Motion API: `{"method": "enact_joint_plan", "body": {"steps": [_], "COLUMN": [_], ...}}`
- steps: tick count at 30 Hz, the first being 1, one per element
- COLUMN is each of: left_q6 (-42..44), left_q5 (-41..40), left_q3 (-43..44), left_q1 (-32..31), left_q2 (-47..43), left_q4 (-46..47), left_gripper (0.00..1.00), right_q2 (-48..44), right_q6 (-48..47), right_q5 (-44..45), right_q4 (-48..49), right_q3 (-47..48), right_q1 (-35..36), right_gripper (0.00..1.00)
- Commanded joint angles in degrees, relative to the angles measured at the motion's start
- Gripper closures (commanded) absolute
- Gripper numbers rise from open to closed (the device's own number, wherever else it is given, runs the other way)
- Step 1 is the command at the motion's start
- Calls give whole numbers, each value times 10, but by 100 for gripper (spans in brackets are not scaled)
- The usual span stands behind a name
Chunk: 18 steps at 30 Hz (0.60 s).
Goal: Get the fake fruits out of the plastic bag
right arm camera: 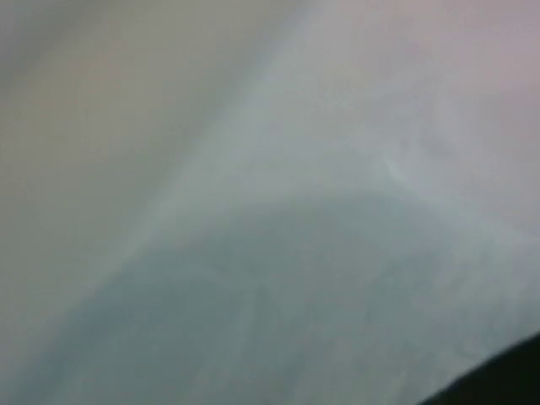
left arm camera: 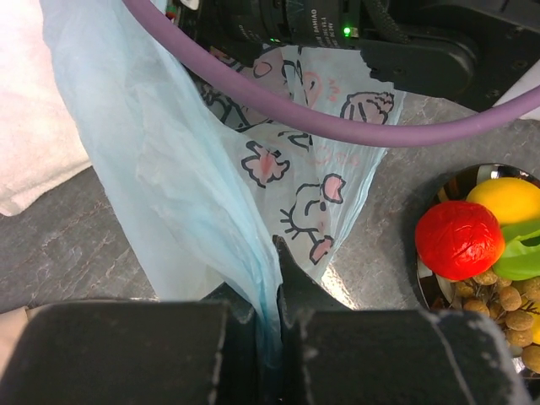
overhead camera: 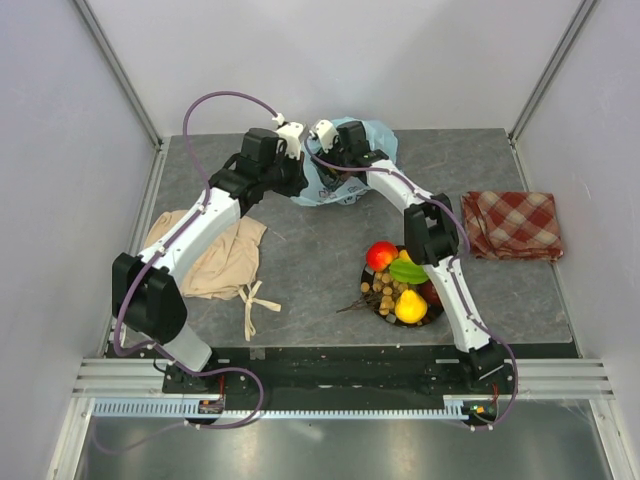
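The plastic bag (overhead camera: 374, 136), light blue with pink-and-dark prints, lies at the back middle of the table. My left gripper (left arm camera: 278, 291) is shut on a fold of the plastic bag (left arm camera: 194, 169) and holds its film up. My right gripper reaches into the bag's mouth from the right, and its wrist (overhead camera: 347, 152) shows above the film. The right wrist view is filled with blurred pale film, so its fingers are hidden. Several fake fruits sit on a dark plate (overhead camera: 365, 280): a red apple (overhead camera: 381, 256), a green piece (overhead camera: 407, 270), a yellow pear (overhead camera: 410, 307) and a tan berry cluster (overhead camera: 385, 292).
A beige cloth (overhead camera: 215, 255) lies under the left arm at the left. A folded red checked cloth (overhead camera: 515, 225) rests at the right edge. Frame posts and pale walls enclose the table on three sides.
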Motion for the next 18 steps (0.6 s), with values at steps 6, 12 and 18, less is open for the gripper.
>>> {"method": "enact_joint_plan", "body": {"steps": [6,12,18], "left_q6": [3,-12,-21], "left_q5": [10,20,21], "left_q3": [6,24,37], "left_q1": [2,1,1], "left_q2": [9,25,33], "left_q4": [18,25,30], "left_gripper": [98,98,98], "right_q2": [-83,-173,-290], "right_q6": [-18,11,54], "right_q5": [9,-48,-194], "right_q4": [-88,-87,-105], "right_q3": [-109,-154,-238], "right_q1": [-5,-7,-19], "right_gripper": [53,67,67]}}
